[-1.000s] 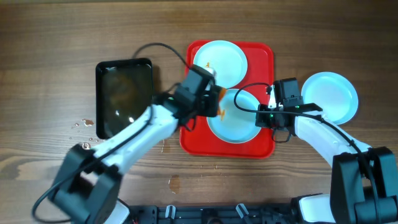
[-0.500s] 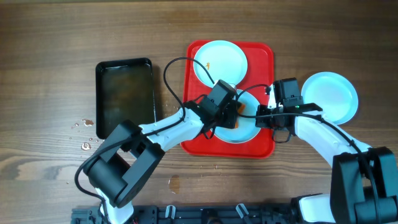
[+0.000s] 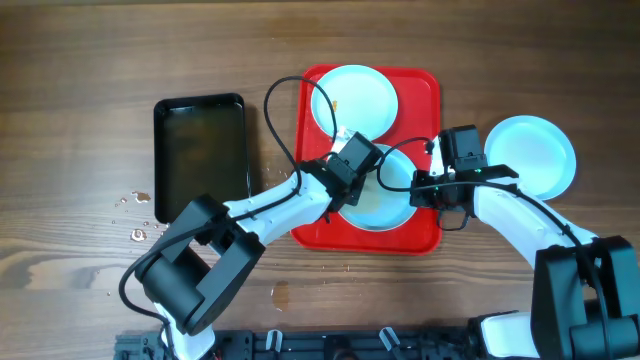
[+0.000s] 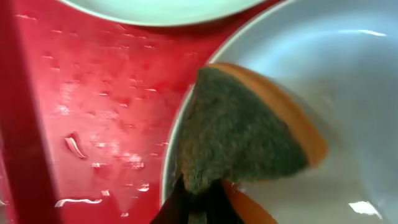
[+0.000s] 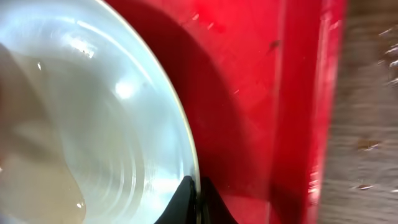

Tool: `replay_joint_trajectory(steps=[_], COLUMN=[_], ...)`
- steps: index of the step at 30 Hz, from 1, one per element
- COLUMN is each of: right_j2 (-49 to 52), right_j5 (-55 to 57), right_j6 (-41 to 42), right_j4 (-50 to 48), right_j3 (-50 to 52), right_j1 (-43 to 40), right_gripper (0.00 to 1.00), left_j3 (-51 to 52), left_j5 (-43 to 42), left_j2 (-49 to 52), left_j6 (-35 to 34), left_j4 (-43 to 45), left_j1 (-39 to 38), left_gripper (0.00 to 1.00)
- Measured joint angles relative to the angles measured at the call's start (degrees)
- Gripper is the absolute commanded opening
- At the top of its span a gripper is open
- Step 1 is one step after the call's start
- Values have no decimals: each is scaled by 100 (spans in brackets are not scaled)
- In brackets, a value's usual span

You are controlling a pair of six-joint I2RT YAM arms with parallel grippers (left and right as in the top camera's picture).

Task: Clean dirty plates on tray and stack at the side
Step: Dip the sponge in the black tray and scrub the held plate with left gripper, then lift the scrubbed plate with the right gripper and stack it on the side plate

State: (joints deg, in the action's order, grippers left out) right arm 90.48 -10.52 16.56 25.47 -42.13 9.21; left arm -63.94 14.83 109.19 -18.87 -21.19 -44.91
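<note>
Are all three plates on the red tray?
No: only the far plate and the near plate lie on the tray; the third plate sits on the wooden table to its right.

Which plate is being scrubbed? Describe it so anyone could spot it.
Find the large red rectangular plastic tray mid-table. Skip the round pale blue plate at its far end; take the matching plate at its near end. Only it has an orange-and-green sponge on it.
</note>
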Motion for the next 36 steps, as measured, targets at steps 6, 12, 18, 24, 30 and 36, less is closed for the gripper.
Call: replay_joint_trajectory(steps=[6,12,18,24,30,36], right_j2=[0,0,-7,-7,24,-7], right_j5=[-219,-205,-39,-9,339,391], right_j6=[15,26,24,24,-63,-37], right_j4=[90,114,133,114,-240,-236], right_j3=[0,0,-2,-2,28,31], right_j1=[85,87,44,44,31,11], right_gripper=[4,4,4,5,12,4], left_j3=[-310,-699,-710,-710,-710,127], left_j5=[560,859,824,299,151,-267], left_j2=[0,-13,-326,-1364,-1989,-1982], left_j6=[-57,-413,-586,-625,-586,-387], left_j4=[-876,-1580,-1985,-2549,-3195,-2393], left_j1=[-125,-42,461,1196,2444,3305], left_gripper=[4,4,4,4,4,4])
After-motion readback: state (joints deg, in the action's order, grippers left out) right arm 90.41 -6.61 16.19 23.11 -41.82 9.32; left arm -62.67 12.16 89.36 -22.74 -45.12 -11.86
